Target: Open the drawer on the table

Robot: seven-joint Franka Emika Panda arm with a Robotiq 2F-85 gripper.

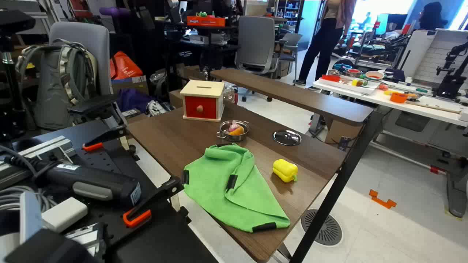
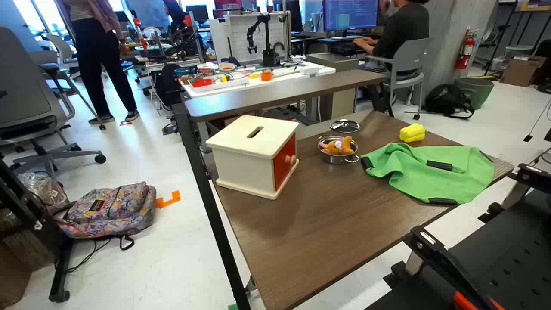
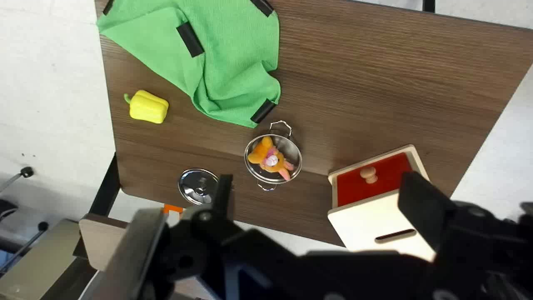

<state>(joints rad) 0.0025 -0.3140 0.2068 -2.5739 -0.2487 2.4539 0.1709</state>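
The drawer is a red front panel with a round wooden knob in a pale wooden box with a slotted top. It shows in both exterior views (image 1: 191, 103) (image 2: 280, 171) and the wrist view (image 3: 349, 191). Its front looks flush with the box, so it is closed. The box stands upright near one end of the brown table (image 1: 161, 133) (image 2: 301, 245) (image 3: 395, 83). My gripper (image 3: 318, 177) shows in the wrist view, fingers wide apart with nothing between them. It is above the table; one finger overlaps the box in that view. I see no contact.
A metal pot (image 1: 234, 137) with a plush toy inside stands beside the box. A metal lid (image 1: 287, 137), a yellow pepper (image 1: 285, 170) and a green cloth (image 1: 234, 186) lie farther along. A raised shelf (image 1: 292, 93) runs along the table's back.
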